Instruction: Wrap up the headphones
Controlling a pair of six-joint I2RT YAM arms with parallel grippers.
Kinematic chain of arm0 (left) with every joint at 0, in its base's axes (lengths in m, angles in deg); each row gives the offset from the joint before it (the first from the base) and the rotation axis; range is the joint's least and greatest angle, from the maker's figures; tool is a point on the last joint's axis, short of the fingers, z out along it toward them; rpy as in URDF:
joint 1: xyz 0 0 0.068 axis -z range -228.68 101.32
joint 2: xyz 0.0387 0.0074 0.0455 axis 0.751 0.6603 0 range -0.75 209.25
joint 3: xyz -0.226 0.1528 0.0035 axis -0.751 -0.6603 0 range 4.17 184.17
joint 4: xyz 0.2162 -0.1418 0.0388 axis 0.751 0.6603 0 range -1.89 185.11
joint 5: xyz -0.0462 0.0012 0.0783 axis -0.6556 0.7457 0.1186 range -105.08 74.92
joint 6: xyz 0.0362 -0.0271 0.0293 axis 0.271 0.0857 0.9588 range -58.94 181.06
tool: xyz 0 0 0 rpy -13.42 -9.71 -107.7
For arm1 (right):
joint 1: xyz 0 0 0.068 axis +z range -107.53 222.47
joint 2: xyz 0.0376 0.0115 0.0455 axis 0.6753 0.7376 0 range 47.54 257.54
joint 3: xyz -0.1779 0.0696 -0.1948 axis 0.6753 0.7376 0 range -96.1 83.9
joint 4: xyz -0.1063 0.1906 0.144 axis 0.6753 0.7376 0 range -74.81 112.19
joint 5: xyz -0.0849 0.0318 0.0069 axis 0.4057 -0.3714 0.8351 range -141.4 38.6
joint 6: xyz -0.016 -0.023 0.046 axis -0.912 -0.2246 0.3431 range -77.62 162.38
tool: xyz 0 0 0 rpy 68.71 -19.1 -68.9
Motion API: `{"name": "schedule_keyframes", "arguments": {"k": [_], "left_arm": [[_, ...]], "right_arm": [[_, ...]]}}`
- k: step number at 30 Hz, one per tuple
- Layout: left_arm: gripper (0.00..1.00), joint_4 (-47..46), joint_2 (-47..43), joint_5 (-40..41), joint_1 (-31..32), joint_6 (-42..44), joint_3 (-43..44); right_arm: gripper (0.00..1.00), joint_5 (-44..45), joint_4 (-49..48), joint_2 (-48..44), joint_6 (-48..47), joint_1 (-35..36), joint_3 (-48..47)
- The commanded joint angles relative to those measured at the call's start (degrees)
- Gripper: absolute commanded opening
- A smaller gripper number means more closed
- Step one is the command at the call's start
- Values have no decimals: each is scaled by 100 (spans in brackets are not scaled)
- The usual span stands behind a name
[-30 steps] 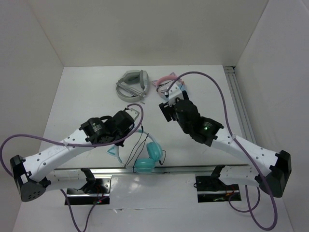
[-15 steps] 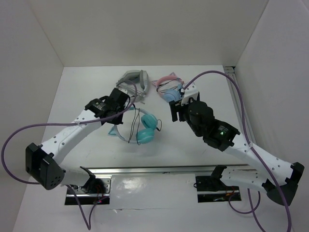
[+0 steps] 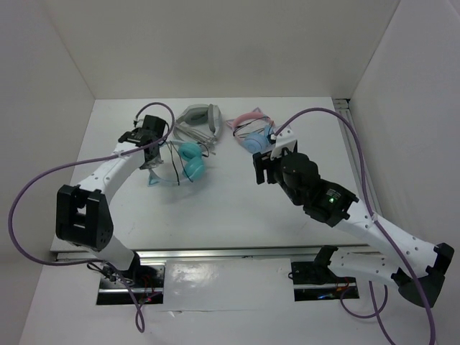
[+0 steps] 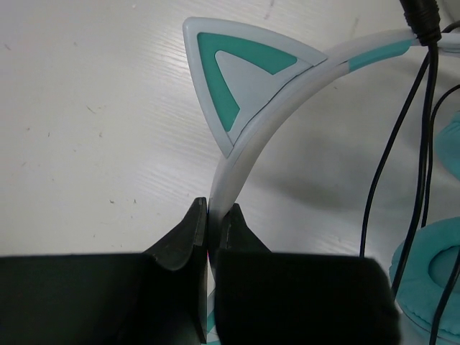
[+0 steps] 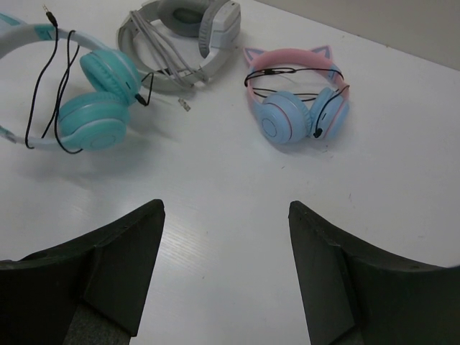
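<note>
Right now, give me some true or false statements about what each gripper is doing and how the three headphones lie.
1. The left gripper is shut on the headband of the teal headphones. True.
2. The right gripper holds the pink headphones. False: it is open and empty, above bare table, apart from them.
3. The black cable is wound tight around the teal headband. False: it hangs loose across the ear cups, its plug free.
4. The grey headphones lie between the teal pair and the pink pair. True.
</note>
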Motion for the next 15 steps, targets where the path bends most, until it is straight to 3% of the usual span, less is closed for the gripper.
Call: {"name": "schedule_keyframes", "arguments": {"k": [1, 15], "left_arm": [[0, -513, 137, 169, -198, -489, 145], [0, -786, 1000, -139, -85, -463, -75]], "right_arm": [[77, -146, -45, -54, 21, 52, 32], [77, -146, -98, -106, -32, 158, 137]]}}
